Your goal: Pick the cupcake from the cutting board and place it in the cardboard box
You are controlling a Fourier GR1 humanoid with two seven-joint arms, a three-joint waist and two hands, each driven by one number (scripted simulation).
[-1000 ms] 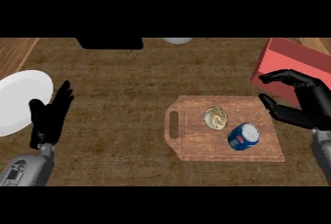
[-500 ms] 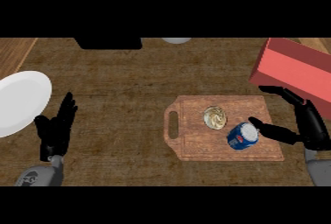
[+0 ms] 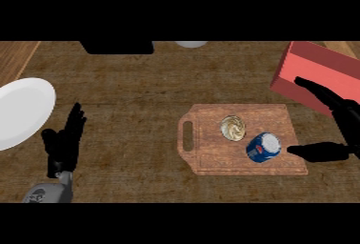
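A wooden cutting board (image 3: 211,157) lies right of centre in the head view. On it stands a cupcake (image 3: 234,127) with pale swirled frosting, and just to its lower right a blue can (image 3: 264,147). A red box (image 3: 320,76) sits at the far right edge. My right hand (image 3: 336,124) is open at the board's right side, its thumb pointing toward the blue can and its fingers stretched up in front of the box. It touches nothing that I can see. My left hand (image 3: 65,143) rests open at the lower left, fingers up.
A white plate (image 3: 21,112) lies at the left edge, near my left hand. A dark object (image 3: 116,46) and a small pale round thing (image 3: 190,44) sit at the counter's far edge. A lighter wooden strip (image 3: 14,55) runs along the upper left.
My right hand has dropped lower and moved rightward, its thumb now level with the blue can. The left hand has sunk a little. Cupcake and can have not moved on the board.
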